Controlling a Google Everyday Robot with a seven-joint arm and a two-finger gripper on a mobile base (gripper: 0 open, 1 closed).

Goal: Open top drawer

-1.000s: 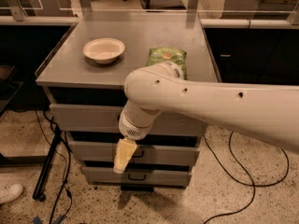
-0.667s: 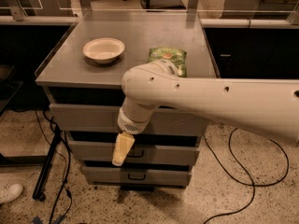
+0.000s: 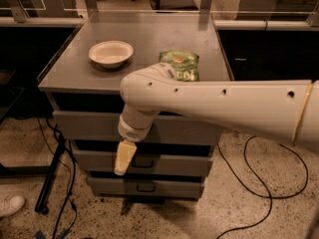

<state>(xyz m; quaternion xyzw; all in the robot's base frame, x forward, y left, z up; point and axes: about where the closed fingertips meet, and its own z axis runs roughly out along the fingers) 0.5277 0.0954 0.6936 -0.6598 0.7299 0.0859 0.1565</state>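
Note:
The top drawer [image 3: 84,126] is a wide grey metal front just under the cabinet top [image 3: 149,36]; its black handle is hidden behind my arm. My gripper [image 3: 123,158] hangs down from the white wrist, in front of the drawer stack, with its tip level with the middle drawer [image 3: 179,163]. It is just left of the middle drawer's handle [image 3: 142,162] and below the top drawer's front. The bottom drawer [image 3: 149,187] shows its handle. My arm [image 3: 224,108] reaches in from the right across the top drawer.
A white bowl [image 3: 110,53] and a green chip bag [image 3: 180,63] lie on the cabinet top. A black stand [image 3: 52,173] and cables stand at the cabinet's left. A black cable [image 3: 249,178] loops on the floor at right. A white shoe [image 3: 10,205] is at lower left.
My gripper and wrist have moved slightly left along the drawer fronts. The drawers, bowl and bag have not moved.

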